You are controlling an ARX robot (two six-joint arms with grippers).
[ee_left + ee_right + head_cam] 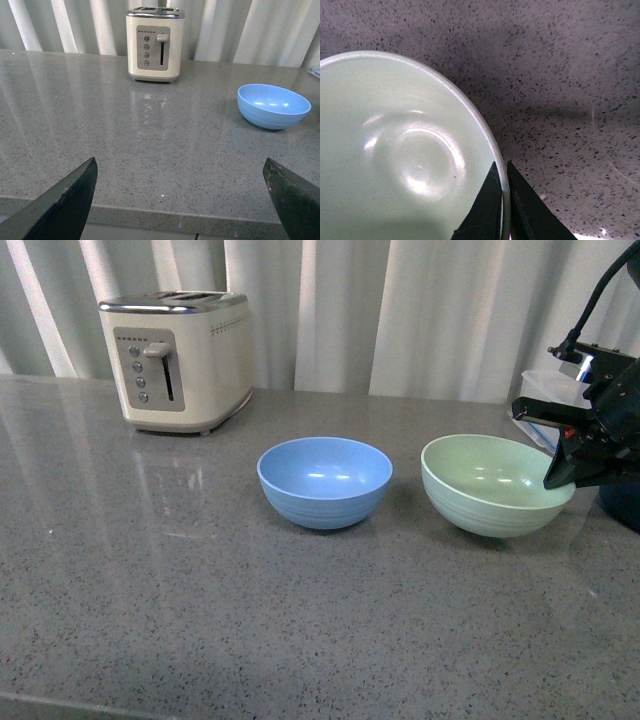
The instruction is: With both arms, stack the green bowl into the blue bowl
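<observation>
The pale mint-green bowl [493, 485] is held tilted just above the grey speckled counter at the right, empty. My right gripper [560, 477] is shut on its right rim, one finger inside and one outside; the right wrist view shows the green bowl [395, 150] with the right gripper [502, 167] pinching the rim. The light blue bowl [324, 481] stands upright to the left of the green bowl, a small gap between them; it also shows in the left wrist view [273, 105]. My left gripper [180, 172] is open and empty, at the counter's front edge, out of the front view.
A cream toaster [176, 359] stands at the back left, also seen in the left wrist view [155, 44]. A dark navy object [620, 505] and a white thing [545, 400] sit behind my right arm. Grey curtains [400, 310] hang behind the counter [200, 590].
</observation>
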